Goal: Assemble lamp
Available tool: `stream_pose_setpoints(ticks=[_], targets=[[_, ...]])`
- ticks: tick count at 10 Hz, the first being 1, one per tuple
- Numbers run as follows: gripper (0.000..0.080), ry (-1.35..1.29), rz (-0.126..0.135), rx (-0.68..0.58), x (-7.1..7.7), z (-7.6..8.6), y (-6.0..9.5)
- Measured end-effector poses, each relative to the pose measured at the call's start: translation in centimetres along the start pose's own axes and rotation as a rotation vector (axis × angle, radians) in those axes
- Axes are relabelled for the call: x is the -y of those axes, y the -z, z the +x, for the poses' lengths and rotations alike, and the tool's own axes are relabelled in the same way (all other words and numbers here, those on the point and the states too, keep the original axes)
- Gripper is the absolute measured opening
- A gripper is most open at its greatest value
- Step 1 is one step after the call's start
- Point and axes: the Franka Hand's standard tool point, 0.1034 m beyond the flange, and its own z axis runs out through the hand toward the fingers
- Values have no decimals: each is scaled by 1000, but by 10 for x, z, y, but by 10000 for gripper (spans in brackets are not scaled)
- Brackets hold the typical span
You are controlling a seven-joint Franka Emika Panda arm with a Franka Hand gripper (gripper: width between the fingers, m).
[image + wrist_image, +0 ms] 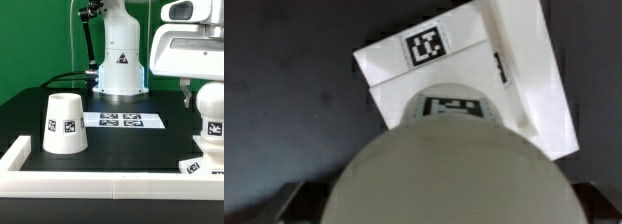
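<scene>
Shade (65,125) waiting at the side, bulb (212,112) being screwed into the base (200,166).
At the exterior view's left the shade stands mouth-down, well apart from the rest, and the marker board (122,121) lies mid-table. At the right the gripper (204,97) appears clamped around the bulb, directly over the square base. Whether the neck is fully seated cannot be told. The next move likely calls for twisting the bulb, then opening to regrip.
</scene>
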Motion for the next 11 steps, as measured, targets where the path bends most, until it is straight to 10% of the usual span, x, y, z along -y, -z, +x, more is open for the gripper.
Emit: stream_pose_setpoints(ticks=[11], targets=[[637,-960,22,73,2,-7,-3]])
